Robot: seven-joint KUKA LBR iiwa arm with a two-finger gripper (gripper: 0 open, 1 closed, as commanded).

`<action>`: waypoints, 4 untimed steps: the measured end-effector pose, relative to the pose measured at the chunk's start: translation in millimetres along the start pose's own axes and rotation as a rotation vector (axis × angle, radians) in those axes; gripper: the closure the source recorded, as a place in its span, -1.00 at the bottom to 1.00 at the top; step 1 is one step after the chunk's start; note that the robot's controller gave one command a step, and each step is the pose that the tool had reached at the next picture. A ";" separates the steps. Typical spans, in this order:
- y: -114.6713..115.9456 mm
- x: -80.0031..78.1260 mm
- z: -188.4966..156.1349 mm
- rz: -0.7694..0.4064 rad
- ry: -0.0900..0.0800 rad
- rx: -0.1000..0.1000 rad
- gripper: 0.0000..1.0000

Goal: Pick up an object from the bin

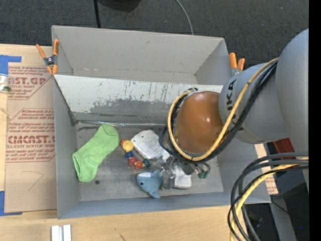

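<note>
My gripper (pixel 169 170) is low in the bin's front right part, under the arm's orange cover. Just left of it and touching it lies a small blue plush animal (pixel 149 184) with a white belly, close to the front wall. A pale grey-white block (pixel 183 182) rests right beside the gripper on its right. Behind the gripper sits a white flat packet-like thing (pixel 145 143), partly hidden by the cover.
A little toy of yellow, red and blue beads (pixel 131 157) lies left of the white thing. A light green sock (pixel 95 152) stretches along the bin's left floor. A small green-tipped piece (pixel 202 173) pokes out at the right.
</note>
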State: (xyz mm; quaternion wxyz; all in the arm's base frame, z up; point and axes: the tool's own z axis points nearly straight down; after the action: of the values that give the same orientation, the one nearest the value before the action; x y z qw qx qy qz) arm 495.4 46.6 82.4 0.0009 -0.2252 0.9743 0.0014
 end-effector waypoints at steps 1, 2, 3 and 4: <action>0.0 0.0 0.0 0.000 0.000 0.000 1.00; 4.6 -7.2 -31.3 -0.002 0.010 -0.003 1.00; 12.2 -23.8 -60.9 0.008 -0.010 0.004 1.00; 26.9 -17.8 -9.6 0.055 0.000 -0.001 1.00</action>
State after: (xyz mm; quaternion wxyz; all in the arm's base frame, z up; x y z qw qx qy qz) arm 499.6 78.5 92.0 0.0010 -0.1983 0.9801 0.0018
